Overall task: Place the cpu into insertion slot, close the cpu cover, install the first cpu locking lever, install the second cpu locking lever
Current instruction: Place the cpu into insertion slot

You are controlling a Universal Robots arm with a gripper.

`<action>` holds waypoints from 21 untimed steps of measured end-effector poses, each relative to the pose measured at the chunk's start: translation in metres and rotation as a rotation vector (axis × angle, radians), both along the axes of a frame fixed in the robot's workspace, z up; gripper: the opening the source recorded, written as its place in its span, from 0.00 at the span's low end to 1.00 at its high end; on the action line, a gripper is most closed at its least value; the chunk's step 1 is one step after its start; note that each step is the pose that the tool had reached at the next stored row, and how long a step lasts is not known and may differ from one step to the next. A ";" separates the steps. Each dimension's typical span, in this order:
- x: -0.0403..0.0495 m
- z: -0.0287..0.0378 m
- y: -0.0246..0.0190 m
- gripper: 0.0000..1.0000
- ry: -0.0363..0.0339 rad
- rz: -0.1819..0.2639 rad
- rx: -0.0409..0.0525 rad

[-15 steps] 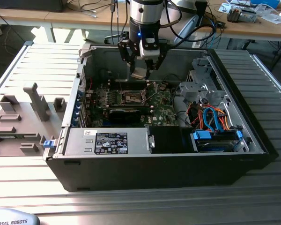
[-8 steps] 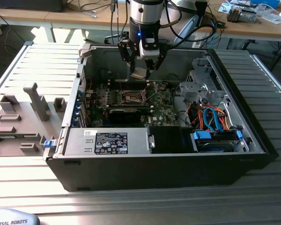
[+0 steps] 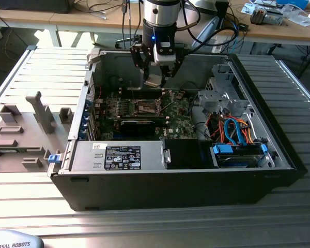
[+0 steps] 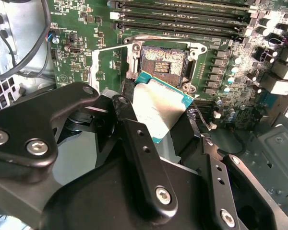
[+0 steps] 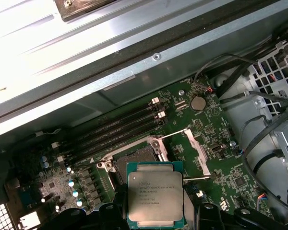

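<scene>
My gripper (image 3: 155,78) hangs inside the open computer case, shut on the cpu (image 3: 154,80), a flat square chip with a silver-grey top. The cpu (image 4: 158,108) is held by its edges between the black fingers (image 4: 134,139), a little above the green board. Just beyond it lies the insertion slot (image 4: 163,60), a square socket with a dark centre, uncovered. The cpu cover (image 4: 108,69) stands swung open beside the slot. In the first wrist view the cpu (image 5: 155,194) hovers close to the insertion slot (image 5: 134,160), with the cpu cover (image 5: 198,152) raised and thin wire levers (image 5: 175,135) lifted.
A long black card (image 3: 139,124) lies just in front of the slot. The power supply (image 3: 119,156) and a drive cage with blue and orange cables (image 3: 237,138) fill the case's front. Memory slots (image 5: 120,127) run behind the socket. Grey fixtures (image 3: 26,129) stand at the exterior view's left.
</scene>
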State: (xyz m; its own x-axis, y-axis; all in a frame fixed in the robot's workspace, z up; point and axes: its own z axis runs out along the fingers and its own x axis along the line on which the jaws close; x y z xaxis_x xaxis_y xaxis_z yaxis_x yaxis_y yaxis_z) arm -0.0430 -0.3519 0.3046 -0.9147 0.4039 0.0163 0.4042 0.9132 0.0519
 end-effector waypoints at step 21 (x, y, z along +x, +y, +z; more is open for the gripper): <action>0.0000 0.0000 0.0000 0.54 0.0000 -0.021 0.0000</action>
